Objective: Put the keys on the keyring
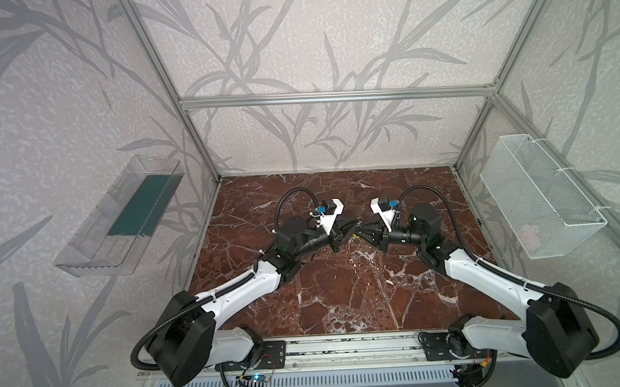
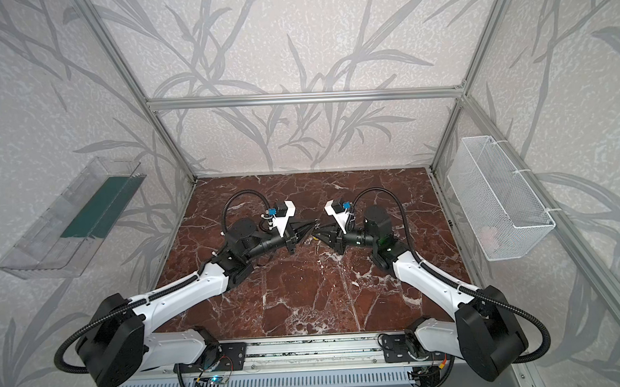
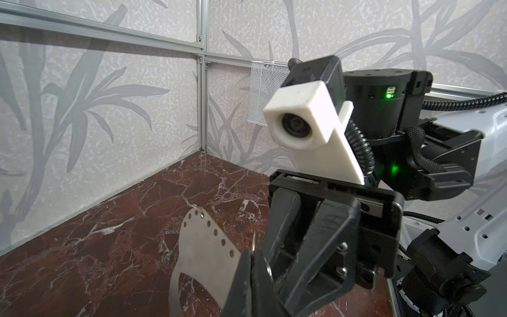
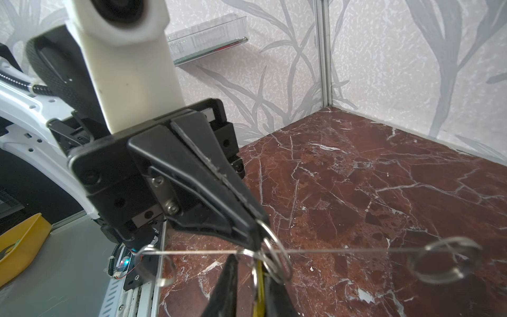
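1. Holding keys (image 3: 203, 247) raised over mid table (image 1: 341, 290): left gripper (image 4: 256, 233) pressed together on the plate's edge.
2. Middle: keyring (image 4: 267, 262) sits right at the left fingertips, against the keys' rim. Can't tell if the wire is in a hole (image 3: 223, 242).
3. Right gripper (image 4: 253, 293) pinches the keyring by its yellow tag.
4. Likely step: threading. Keep keys rigid, aim the ring's split end at one rim hole and rotate slowly. The tag grip may let the ring swivel.

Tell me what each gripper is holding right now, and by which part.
Left gripper pinches the keys by the holed rim; right gripper clamps the keyring by its yellow tag.
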